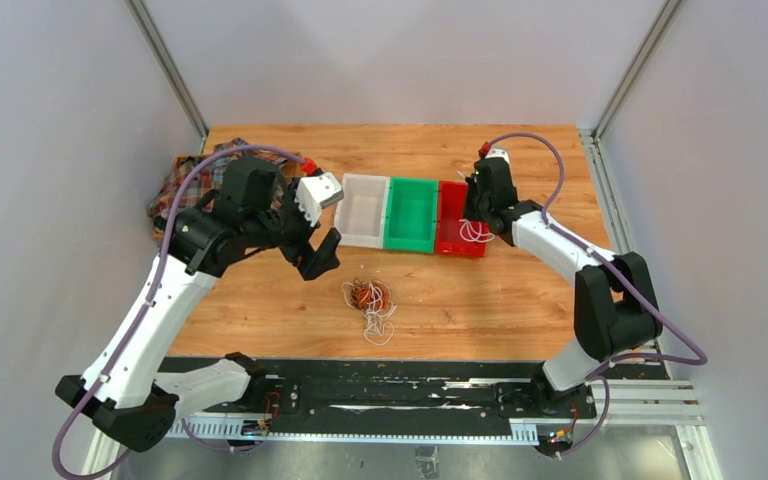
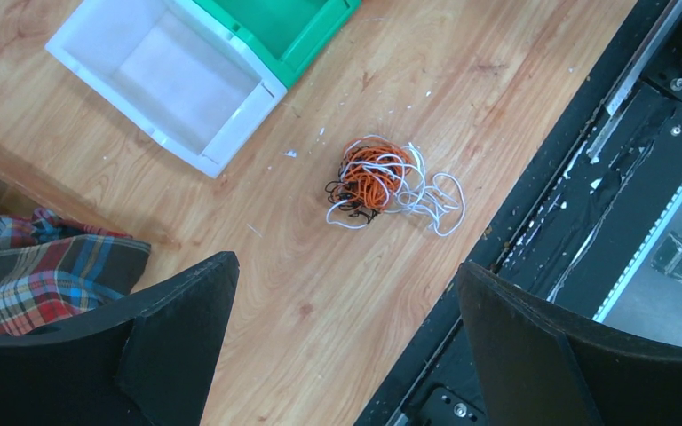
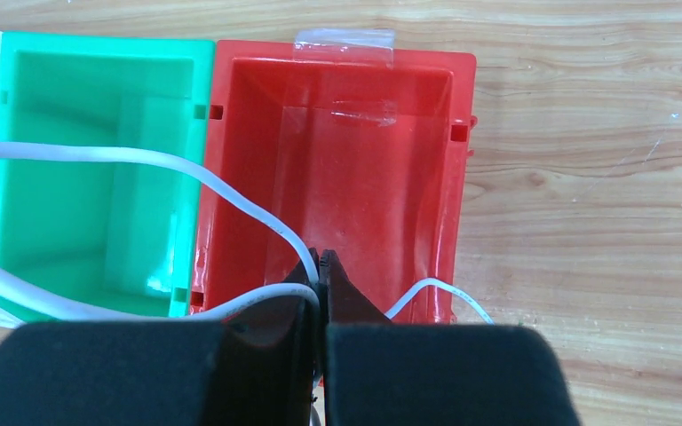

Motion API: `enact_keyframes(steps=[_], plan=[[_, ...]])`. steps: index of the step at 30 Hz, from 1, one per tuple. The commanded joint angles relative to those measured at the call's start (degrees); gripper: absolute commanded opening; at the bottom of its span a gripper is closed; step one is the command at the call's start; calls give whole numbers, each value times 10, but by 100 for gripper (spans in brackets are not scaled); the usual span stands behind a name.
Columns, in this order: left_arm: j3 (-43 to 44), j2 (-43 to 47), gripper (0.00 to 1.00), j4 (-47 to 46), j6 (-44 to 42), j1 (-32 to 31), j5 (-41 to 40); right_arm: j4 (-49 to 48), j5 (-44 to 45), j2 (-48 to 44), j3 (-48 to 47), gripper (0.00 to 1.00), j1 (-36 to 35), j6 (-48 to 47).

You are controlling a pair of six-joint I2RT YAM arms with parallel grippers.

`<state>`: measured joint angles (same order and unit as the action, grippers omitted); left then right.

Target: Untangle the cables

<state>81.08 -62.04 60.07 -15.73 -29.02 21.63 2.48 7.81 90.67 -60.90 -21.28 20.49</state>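
Note:
A tangle of orange-red, dark and white cables (image 1: 368,298) lies on the wooden table in front of the bins; it also shows in the left wrist view (image 2: 382,182). My left gripper (image 1: 322,252) is open and empty, held above the table to the left of the tangle, with its jaws wide apart (image 2: 346,266). My right gripper (image 1: 477,215) is over the red bin (image 1: 453,240). Its jaws (image 3: 321,257) are shut on a white cable (image 3: 231,200), which loops out left over the green bin (image 3: 98,160) and hangs into the red bin (image 3: 346,151).
A white bin (image 1: 365,238), a green bin (image 1: 412,245) and the red bin stand side by side at mid table. A plaid cloth (image 1: 185,185) lies at the far left. A black rail (image 1: 390,395) runs along the near edge.

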Motion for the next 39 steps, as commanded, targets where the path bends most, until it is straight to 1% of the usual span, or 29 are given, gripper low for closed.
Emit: enact_keyframes(steps=[1, 3, 8, 12, 15, 20, 24, 28, 29, 30, 31, 35, 37, 39], plan=[[-4, -5, 98, -2, -14, 0, 4, 16, 20, -7, -5, 1, -7, -2], [-5, -4, 98, -2, -17, -1, 3, 22, 16, -12, -20, 1, -7, -7], [-7, -2, 98, -1, -25, 0, 3, 19, -34, -41, -77, 1, -7, -14], [-6, 0, 98, 4, -32, 0, 1, 3, -41, -51, -114, 1, -7, -4], [-6, 5, 98, 6, -32, 0, 1, 5, -33, -37, -132, 1, -6, -7], [-9, 16, 98, 9, -35, 0, 0, -1, -17, -8, -108, 1, -6, 2], [-10, 19, 98, 10, -38, 0, -3, -21, -26, 20, -77, 1, -6, 29], [-11, 25, 98, 11, -36, 0, -3, 1, -18, 51, -75, 1, -6, 32], [-13, 27, 98, 11, -36, 0, -4, 8, -10, 56, -76, 2, -6, 30], [-15, 29, 98, 11, -38, 0, -5, 16, -2, 59, -78, 7, -6, 27], [-16, 30, 98, 11, -39, 0, -7, 26, 4, 62, -82, 17, -6, 24], [-19, 31, 98, 11, -42, 0, -8, 92, 32, 71, -119, 40, -7, 15], [-20, 29, 98, 11, -41, 0, -6, 108, 38, 68, -128, 49, -6, 6], [-20, 26, 98, 11, -41, 0, -4, 125, 49, 59, -134, 52, -6, 2]])
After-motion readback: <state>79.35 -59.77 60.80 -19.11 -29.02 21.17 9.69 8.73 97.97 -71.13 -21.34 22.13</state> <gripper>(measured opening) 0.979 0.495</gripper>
